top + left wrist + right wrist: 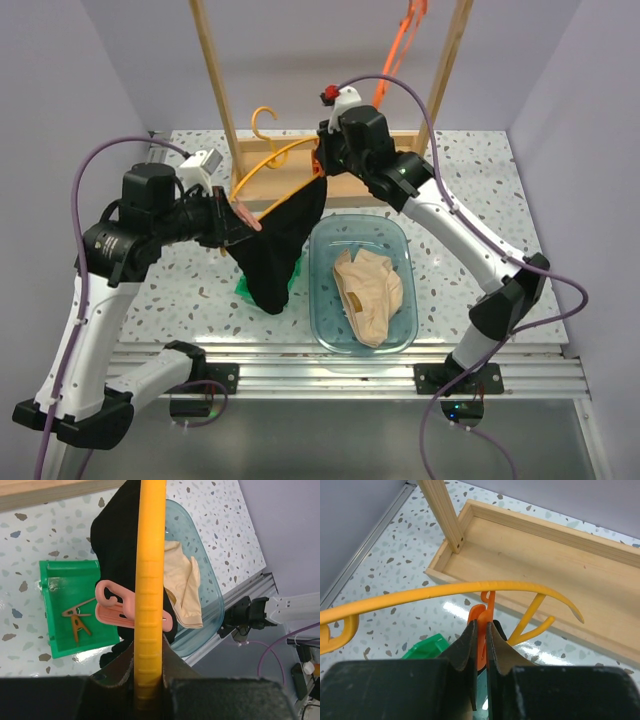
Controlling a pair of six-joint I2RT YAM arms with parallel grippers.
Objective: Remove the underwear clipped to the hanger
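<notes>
The black underwear (275, 250) hangs limp from a yellow hanger (262, 168), high over the table. My left gripper (235, 228) is shut on the hanger bar (150, 590), next to a pink clip (117, 614) that pinches the black cloth (117, 545). My right gripper (322, 172) is shut on an orange clip (481, 616) that hangs from the hanger arm (445, 591) at the garment's other corner. The beige underwear (368, 292) lies crumpled in a clear blue bin (322, 300); it also shows in the left wrist view (184, 582).
A green tray (65, 580) holding brown clips (75, 619) sits under the black garment. A wooden rack base (545, 565) with two uprights (215, 80) stands at the back. An orange hanger (405, 35) hangs at the back right.
</notes>
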